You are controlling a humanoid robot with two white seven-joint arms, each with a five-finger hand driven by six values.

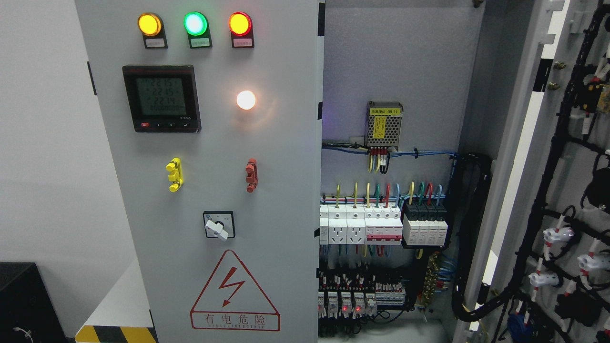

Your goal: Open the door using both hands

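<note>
electrical cabinet, grey, two doors. left door (214, 190), closed, fills the middle of the head view. right door (562, 190), swung wide open at the picture's right, inner face showing, laced with black wiring harness (553, 157) and white connectors. between the doors, the open cabinet interior (395, 62) with grey back panel.

no robot hand or arm is in the picture, so whether the fingers are spread or pressed together cannot be told.

on the left door, by size: red warning triangle (234, 291) with lightning bolt, low on the panel; black digital meter (162, 98) with lit green display, upper left; rotary selector switch (218, 225), white knob, above the triangle; three lit indicator lamps along the top, yellow (149, 25), green (195, 24), red (240, 24); one glowing white lamp (246, 100) right of the meter; yellow handle (174, 175) and red handle (251, 175), level with each other.

inside: row of white breakers (362, 224) with coloured wires above; black modules (425, 225) just beside them on the right; perforated power supply (383, 124) with yellow label, higher up.
</note>
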